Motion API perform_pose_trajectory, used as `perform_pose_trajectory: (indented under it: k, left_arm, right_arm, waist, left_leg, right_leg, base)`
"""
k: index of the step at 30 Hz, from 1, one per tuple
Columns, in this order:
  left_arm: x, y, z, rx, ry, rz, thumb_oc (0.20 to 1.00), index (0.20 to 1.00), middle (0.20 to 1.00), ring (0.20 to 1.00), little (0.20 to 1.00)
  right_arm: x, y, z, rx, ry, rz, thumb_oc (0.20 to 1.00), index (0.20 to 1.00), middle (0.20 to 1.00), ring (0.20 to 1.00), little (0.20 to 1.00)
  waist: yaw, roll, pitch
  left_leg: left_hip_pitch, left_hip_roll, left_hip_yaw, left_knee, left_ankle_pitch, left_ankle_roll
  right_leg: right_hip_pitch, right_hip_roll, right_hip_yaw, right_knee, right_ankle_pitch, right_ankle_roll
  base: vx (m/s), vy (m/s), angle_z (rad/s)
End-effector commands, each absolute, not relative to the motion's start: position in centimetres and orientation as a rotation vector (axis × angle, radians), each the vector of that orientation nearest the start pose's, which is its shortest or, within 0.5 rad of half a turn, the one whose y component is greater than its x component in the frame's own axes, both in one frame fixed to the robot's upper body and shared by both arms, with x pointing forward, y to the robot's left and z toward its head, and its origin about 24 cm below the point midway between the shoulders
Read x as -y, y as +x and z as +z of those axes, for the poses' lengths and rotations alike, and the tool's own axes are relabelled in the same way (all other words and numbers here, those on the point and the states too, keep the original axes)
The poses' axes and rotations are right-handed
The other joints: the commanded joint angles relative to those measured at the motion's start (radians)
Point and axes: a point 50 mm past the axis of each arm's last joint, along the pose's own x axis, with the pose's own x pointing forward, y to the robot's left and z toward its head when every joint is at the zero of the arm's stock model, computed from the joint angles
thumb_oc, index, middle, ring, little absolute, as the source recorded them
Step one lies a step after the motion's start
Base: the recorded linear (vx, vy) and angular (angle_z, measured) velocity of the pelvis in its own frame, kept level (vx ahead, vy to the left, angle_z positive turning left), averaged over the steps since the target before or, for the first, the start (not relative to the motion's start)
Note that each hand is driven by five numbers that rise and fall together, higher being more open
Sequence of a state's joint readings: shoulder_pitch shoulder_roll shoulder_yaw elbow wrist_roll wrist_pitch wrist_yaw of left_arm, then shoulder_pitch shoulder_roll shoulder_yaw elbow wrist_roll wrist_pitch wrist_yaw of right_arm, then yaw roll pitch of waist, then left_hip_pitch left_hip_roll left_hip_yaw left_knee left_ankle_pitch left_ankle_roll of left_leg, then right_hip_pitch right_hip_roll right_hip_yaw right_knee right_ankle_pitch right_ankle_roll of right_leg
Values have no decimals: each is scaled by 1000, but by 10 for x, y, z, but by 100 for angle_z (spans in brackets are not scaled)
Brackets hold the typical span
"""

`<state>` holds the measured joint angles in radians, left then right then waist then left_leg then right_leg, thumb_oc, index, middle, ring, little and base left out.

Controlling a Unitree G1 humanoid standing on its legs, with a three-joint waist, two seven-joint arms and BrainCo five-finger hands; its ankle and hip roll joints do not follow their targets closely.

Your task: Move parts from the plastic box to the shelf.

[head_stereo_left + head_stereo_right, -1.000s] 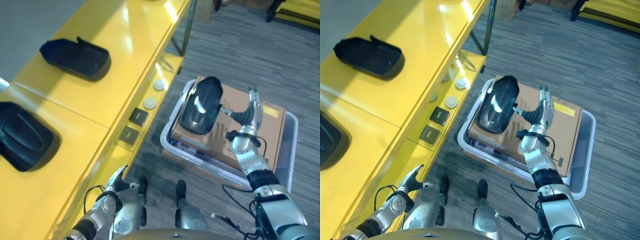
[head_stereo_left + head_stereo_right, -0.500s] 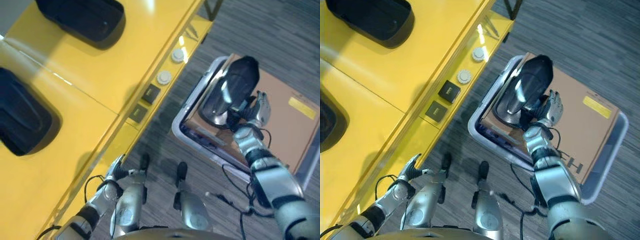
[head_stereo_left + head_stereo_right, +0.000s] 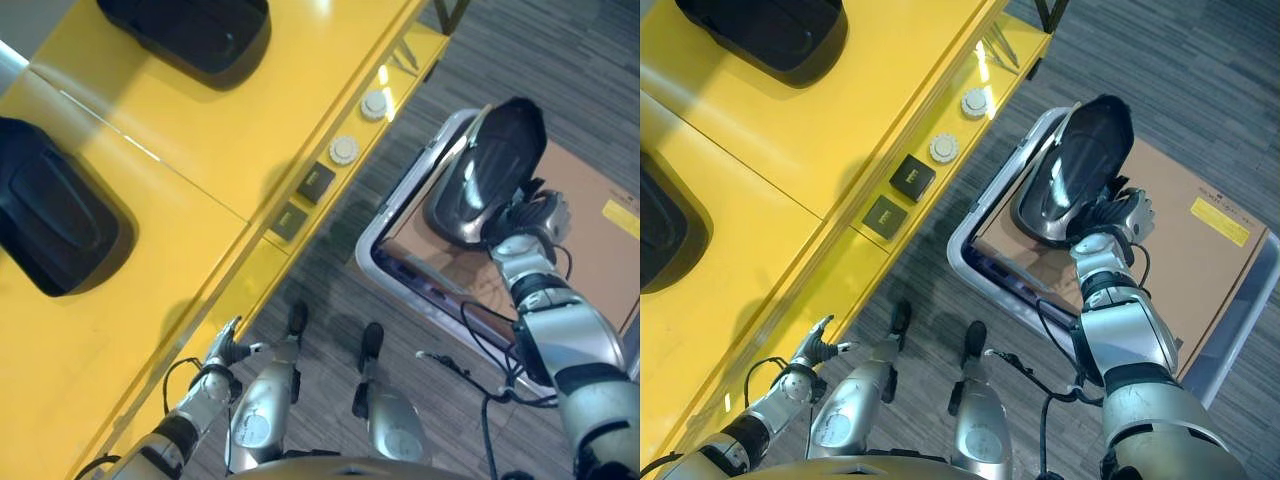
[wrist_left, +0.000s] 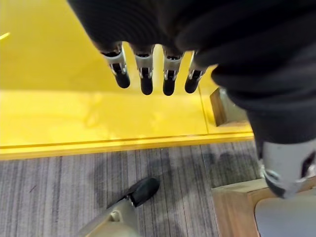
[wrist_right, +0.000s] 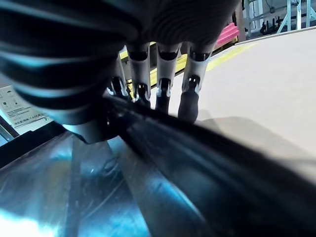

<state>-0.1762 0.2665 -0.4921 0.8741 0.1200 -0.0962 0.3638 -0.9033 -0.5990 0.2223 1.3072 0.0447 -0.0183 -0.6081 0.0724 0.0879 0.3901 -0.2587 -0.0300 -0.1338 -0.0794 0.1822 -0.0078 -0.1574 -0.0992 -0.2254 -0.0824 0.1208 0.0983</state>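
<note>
Glossy black moulded plastic shell [image 3: 1080,165], probably stiff, light and slippery, is pinched at its lower rim by the right hand [image 3: 1118,215], fingers curled.

1. My arms are silver-grey, built of rounded segments with dark bands at the joints.
2. A dark ribbed cover wraps my right hand [image 3: 1127,215] and my left hand [image 4: 163,29].
3. My fingers [image 4: 144,74] are silver with dark tips.

Floor [image 3: 560,60]: grey striped carpet.
Round knobs [image 3: 344,150]: two white ones on the yellow ledge.
Square plates [image 3: 318,181]: two dark ones, just beside the knobs.
</note>
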Motion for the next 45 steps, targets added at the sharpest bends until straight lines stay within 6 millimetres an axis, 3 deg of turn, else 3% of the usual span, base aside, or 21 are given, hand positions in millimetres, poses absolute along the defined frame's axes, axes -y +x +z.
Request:
perform_pose_trajectory:
  k: [1,5,7,10,16,20,24,28,31,41,45]
  left_arm:
    - [-174,218,-97,-512,698,-94,1000,1000,1000,1000,1000]
    - [-173,225,-87,-460,675,-104,1000,1000,1000,1000,1000]
    - [-175,236,-69,-381,620,-90,1000,1000,1000,1000,1000]
    - [-178,241,-58,-340,574,-71,1000,1000,1000,1000,1000]
    - [-161,262,-13,-165,405,-150,1000,1000,1000,1000,1000]
    - [-142,272,12,-86,204,-195,1000,1000,1000,1000,1000]
    - [-118,278,38,-22,-28,-277,1000,1000,1000,1000,1000]
    - [-95,278,54,-5,-183,-375,1000,1000,1000,1000,1000]
    - [-76,276,70,0,-266,-494,1000,1000,1000,1000,1000]
    - [-69,267,74,-45,-286,-589,1000,1000,1000,1000,1000]
    - [-69,266,75,-50,-295,-591,1000,1000,1000,1000,1000]
  right_arm:
    - [331,333,64,-341,-677,-768,200,200,200,200,200]
    - [341,323,59,-336,-722,-762,200,200,200,200,200]
    - [336,327,77,-189,-836,-697,200,200,200,200,200]
    - [337,317,77,-134,-924,-651,200,200,200,200,200]
    - [347,295,101,-4,-1148,-599,200,200,200,200,200]
    - [339,291,123,112,-1246,-570,200,200,200,200,200]
    - [319,289,152,295,-1368,-531,200,200,200,200,200]
    - [300,283,164,422,-1437,-481,200,200,200,200,200]
    - [271,280,184,573,-1447,-369,200,200,200,200,200]
    - [214,268,206,819,-1447,-98,200,200,200,200,200]
    - [204,267,208,855,-1439,-58,200,200,200,200,200]
  waist:
    - [1,-33,-83]
    - [-7,-47,-101]
    - [-23,-71,-124]
    - [-34,-88,-143]
    - [-62,-115,-229]
    - [-78,-118,-267]
    - [-93,-116,-293]
    - [-101,-113,-309]
    - [-110,-104,-322]
    - [-107,-100,-332]
    - [-105,-102,-334]
  left_leg:
    - [-11,31,8,-1,-80,-38]
    - [12,38,14,-1,-88,-38]
    - [45,49,27,1,-98,-36]
    - [75,58,37,1,-107,-37]
    - [176,90,55,5,-136,-45]
    - [211,106,67,11,-138,-49]
    - [240,117,75,8,-141,-54]
    - [255,122,73,7,-144,-56]
    - [260,120,70,5,-144,-57]
    - [271,114,57,4,-147,-56]
    - [272,114,52,4,-148,-56]
  right_leg:
    - [-7,-86,69,-2,-41,63]
    - [16,-78,69,-2,-52,61]
    - [38,-67,76,1,-62,58]
    - [64,-59,80,3,-75,54]
    - [155,-35,81,17,-121,43]
    - [181,-25,88,22,-128,38]
    - [206,-18,95,24,-137,34]
    - [225,-13,94,22,-145,30]
    - [234,-11,92,18,-146,29]
    - [255,-11,85,17,-151,26]
    - [258,-11,79,17,-152,26]
  base:
    - [8,-40,5]
    - [14,-37,1]
    - [53,-85,0]
    - [58,-72,-23]
    - [66,-86,-12]
    - [18,-65,-11]
    - [30,-49,-19]
    - [22,-33,0]
    - [0,0,0]
    - [11,-1,5]
    - [4,0,5]
